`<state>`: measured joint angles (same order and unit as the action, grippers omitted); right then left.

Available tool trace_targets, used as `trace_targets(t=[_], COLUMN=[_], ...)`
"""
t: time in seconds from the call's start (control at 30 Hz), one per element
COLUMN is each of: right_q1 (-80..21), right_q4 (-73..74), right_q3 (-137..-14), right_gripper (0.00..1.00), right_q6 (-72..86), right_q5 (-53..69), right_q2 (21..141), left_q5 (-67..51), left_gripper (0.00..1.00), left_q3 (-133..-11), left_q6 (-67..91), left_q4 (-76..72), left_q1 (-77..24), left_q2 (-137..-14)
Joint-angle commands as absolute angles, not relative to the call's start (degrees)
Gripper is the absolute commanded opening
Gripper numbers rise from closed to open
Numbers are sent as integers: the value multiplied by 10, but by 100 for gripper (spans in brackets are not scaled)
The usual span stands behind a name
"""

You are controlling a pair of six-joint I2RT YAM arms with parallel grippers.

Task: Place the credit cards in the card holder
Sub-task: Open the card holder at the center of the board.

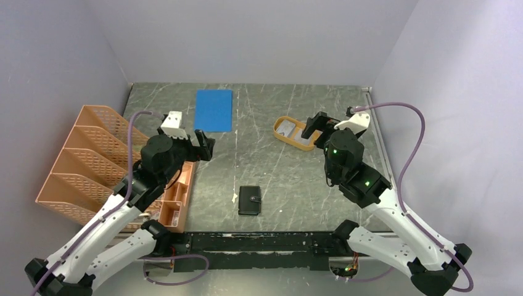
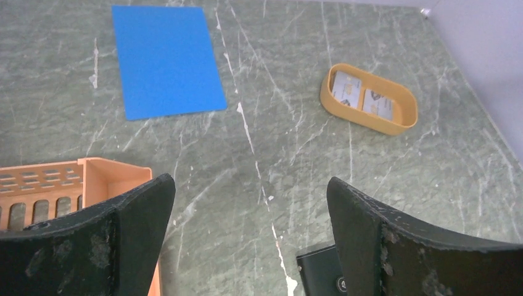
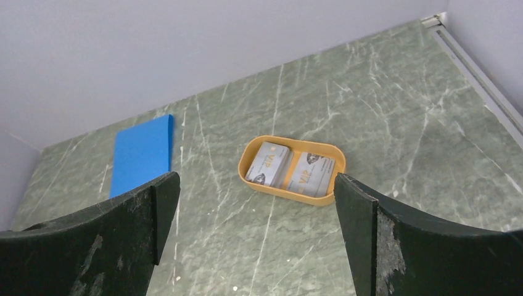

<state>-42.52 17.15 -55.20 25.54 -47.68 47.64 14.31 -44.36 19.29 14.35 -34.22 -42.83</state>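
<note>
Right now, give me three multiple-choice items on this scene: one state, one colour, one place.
1. The wallet is: A. open flat B. folded shut C. held in a gripper
2. The sheet is: A. orange B. black C. blue
3. The cards lie: A. on the sheet B. in the wallet C. in the tray

Answers: 1 B, the top view shows it folded closed, with nothing gripping it. 2 C, it is plain blue in every view. 3 C, they sit side by side inside the orange tray.
</note>
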Motion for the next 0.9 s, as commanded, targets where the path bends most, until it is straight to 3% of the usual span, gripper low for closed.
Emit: trace_targets(t=[0.0,0.27,0.53,0.87], right_q1=[-423,-423,-423,-424], right_q4=[132,91,155,144], right_q3=[-528,-493,-545,-503], right_gripper=[100,100,100,97], right_q6=[214,179,179,319], right_q5=[-437,-395,-374,-181], right_q2=[463,418,465,521], left_q5=[149,146,149,128], left_gripper=[97,97,97,97], left_q3=[-451,-441,-405,-402], left_q6=[188,189,206,226], left_q4=[139,128,88,88], left_q1=[-344,-344,-344,-344], left_q2=[-455,-449,-438,-425])
